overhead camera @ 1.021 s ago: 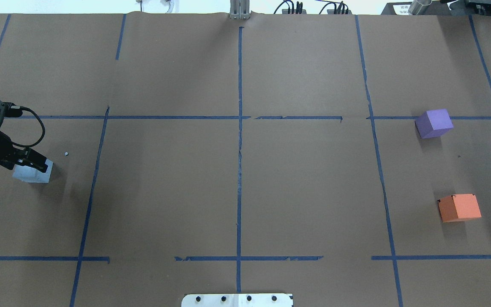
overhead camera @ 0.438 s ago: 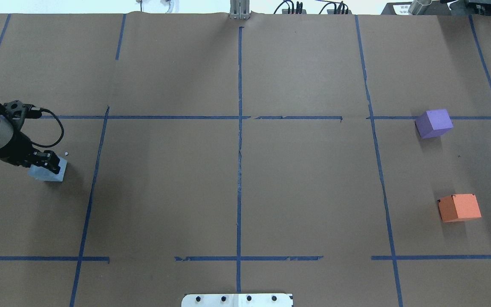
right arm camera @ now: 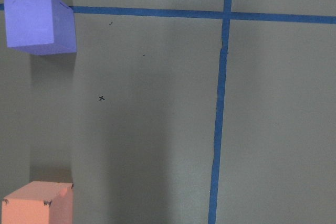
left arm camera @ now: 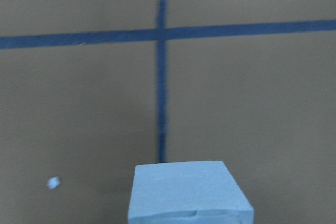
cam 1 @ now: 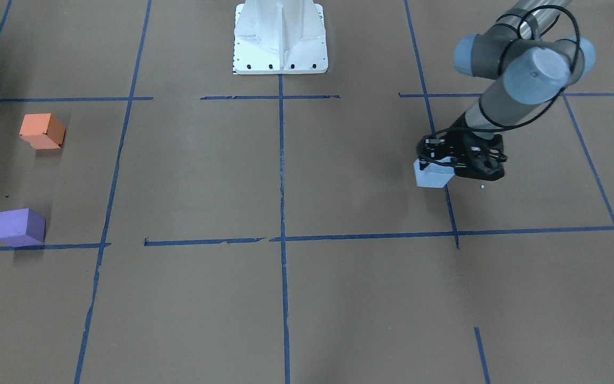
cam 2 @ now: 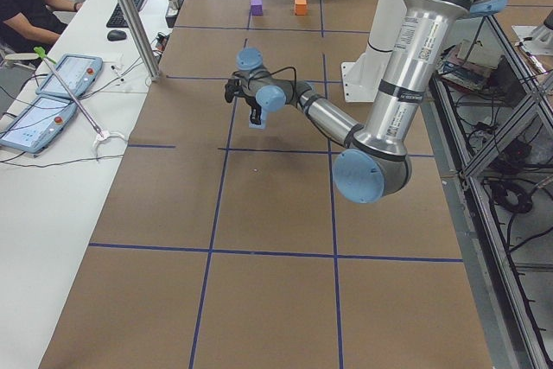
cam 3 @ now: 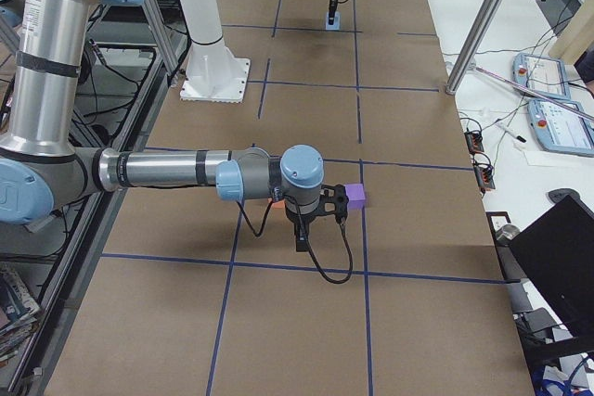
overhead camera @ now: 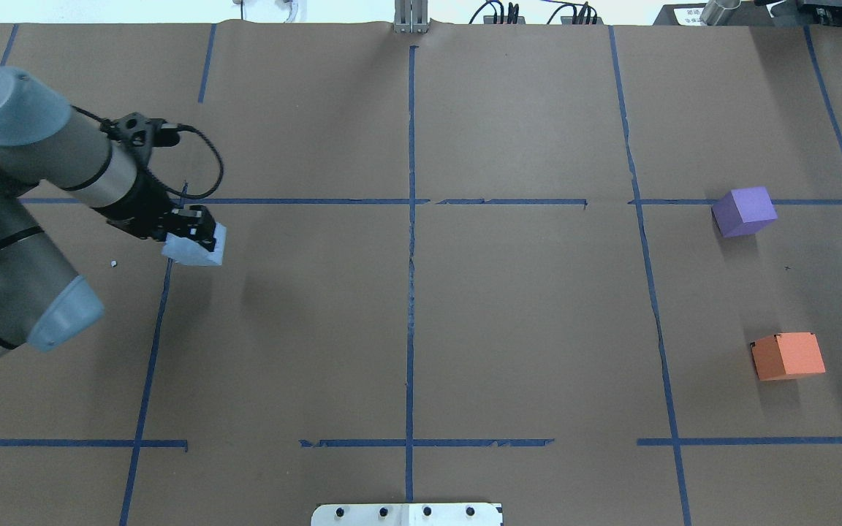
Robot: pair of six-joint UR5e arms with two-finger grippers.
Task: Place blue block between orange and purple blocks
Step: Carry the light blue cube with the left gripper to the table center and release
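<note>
The blue block [overhead camera: 198,248] hangs clear of the brown paper [overhead camera: 523,329], its shadow falling apart from it, just over a blue tape line [overhead camera: 160,307] on the robot's left side of the table. The left gripper [overhead camera: 196,235] is clamped on its top, fingers pressed to opposite faces. A white speck [overhead camera: 113,264] lies near it on the paper. Well apart, at the table's right end, sit the purple block [overhead camera: 744,211] and the orange block [overhead camera: 788,356], with bare paper between them. The right gripper [cam 3: 303,235] hovers beside those two; whether its claw is apart or together cannot be told.
</note>
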